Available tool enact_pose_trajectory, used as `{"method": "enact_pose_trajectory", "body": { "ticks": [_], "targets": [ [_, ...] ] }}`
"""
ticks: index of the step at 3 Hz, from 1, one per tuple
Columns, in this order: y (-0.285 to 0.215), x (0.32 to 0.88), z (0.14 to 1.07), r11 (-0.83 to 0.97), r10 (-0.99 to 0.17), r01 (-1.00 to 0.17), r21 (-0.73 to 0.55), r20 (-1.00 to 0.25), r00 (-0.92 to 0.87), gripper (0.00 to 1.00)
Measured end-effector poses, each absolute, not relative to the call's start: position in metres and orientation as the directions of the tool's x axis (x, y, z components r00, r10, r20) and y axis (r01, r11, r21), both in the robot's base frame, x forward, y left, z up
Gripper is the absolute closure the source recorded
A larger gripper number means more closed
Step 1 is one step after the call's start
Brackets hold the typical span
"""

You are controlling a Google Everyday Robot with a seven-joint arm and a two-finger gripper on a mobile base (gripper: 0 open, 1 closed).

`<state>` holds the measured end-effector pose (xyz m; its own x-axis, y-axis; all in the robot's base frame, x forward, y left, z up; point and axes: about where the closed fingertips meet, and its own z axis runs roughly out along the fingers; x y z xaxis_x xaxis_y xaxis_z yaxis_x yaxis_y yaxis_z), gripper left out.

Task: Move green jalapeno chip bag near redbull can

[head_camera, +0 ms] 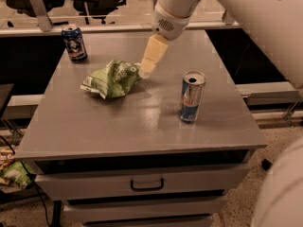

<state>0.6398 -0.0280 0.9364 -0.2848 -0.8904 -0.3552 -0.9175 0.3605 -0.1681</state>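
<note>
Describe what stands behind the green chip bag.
A dark-blue can stands behind the chip bag, at the table's back-left corner. The gripper is at the bag's right edge. The bag's rear side is hidden.

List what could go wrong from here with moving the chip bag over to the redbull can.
1. The gripper sits at the right edge of the green jalapeno chip bag. A grasp on crumpled foil that far off-centre may slip, or the bag may dangle and swing.
2. The redbull can is tall, slim and upright, right where the bag is headed. The bag or arm could tip it.
3. A knocked can might roll off the table.
</note>
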Motion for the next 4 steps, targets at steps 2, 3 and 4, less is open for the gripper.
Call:
{"method": "enact_pose_trajectory", "body": {
  "ticks": [2,3,4],
  "targets": [
    [0.021,0.658,0.902,0.325,-0.916,-0.934,-0.145,-0.293,-0.274,0.0],
    [0.042,0.665,0.881,0.304,-0.93,-0.943,-0.134,-0.256,-0.264,0.0],
    [0.05,0.668,0.871,0.285,-0.94,-0.95,-0.126,-0.233,-0.251,0.18]
  ]
}}
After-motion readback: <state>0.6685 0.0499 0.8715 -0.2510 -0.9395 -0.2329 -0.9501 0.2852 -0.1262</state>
